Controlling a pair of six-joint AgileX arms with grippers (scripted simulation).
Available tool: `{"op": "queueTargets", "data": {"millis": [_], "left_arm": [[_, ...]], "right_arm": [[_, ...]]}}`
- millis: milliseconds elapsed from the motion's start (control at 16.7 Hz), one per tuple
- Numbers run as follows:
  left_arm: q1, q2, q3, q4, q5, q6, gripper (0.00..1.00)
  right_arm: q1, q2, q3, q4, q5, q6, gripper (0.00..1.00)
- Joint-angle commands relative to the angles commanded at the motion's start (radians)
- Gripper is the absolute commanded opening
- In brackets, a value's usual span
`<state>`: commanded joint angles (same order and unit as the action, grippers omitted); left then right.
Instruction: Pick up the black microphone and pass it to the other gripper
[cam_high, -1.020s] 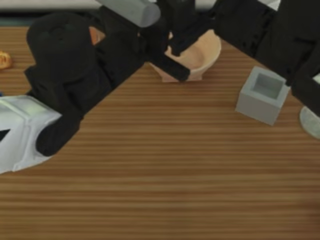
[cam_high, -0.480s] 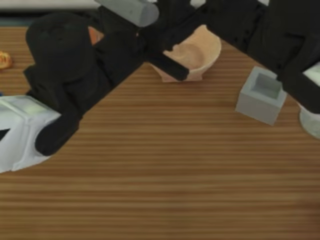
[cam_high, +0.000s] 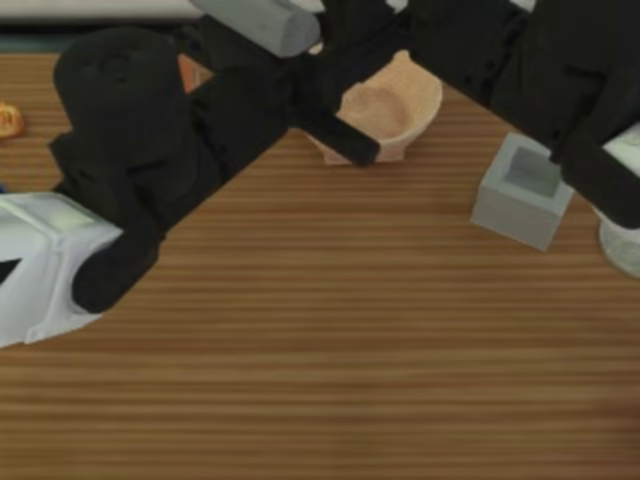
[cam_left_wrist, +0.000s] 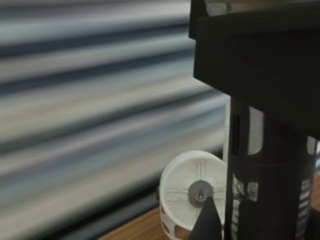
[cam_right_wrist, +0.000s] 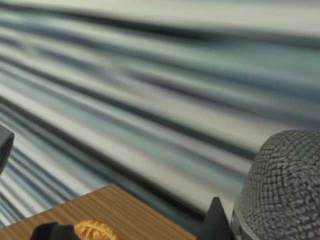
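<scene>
Where the two AgileX arms meet at the 12 o'clock edge of the worktop, the left tool and the right tool crowd together over a peach bowl. The left arm reaches in from 9 o'clock, the right arm from 2 o'clock.

The black microphone shows best in the right wrist view. Its grey mesh head fills the corner just beside a dark tip of the right tool, raised above the worktop. In the left wrist view a black upright shaft with pale labels stands just beside a tip of the left tool. Whether it is the microphone's handle I cannot tell. From above, the arms hide the microphone, and I cannot tell whether either tool is clenched on it or released.

A grey square box sits open-topped at 2 o'clock. A pale round disc lies at 3 o'clock, partly under the right arm. An orange bread roll lies at the 10 o'clock edge.
</scene>
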<state>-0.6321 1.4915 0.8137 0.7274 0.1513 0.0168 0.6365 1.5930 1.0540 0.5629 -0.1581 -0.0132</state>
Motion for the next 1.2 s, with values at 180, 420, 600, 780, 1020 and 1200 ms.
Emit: {"op": "queueTargets", "data": {"millis": [180,420,600,780,1020,1200], "left_arm": [[0.0,0.0,0.0,0.0,0.0,0.0,0.0],[0.0,0.0,0.0,0.0,0.0,0.0,0.0],[0.0,0.0,0.0,0.0,0.0,0.0,0.0],[0.0,0.0,0.0,0.0,0.0,0.0,0.15],[0.0,0.0,0.0,0.0,0.0,0.0,0.45],[0.0,0.0,0.0,0.0,0.0,0.0,0.68]], "right_arm": [[0.0,0.0,0.0,0.0,0.0,0.0,0.0],[0.0,0.0,0.0,0.0,0.0,0.0,0.0],[0.0,0.0,0.0,0.0,0.0,0.0,0.0],[0.0,0.0,0.0,0.0,0.0,0.0,0.0],[0.0,0.0,0.0,0.0,0.0,0.0,0.0],[0.0,0.0,0.0,0.0,0.0,0.0,0.0]]}}
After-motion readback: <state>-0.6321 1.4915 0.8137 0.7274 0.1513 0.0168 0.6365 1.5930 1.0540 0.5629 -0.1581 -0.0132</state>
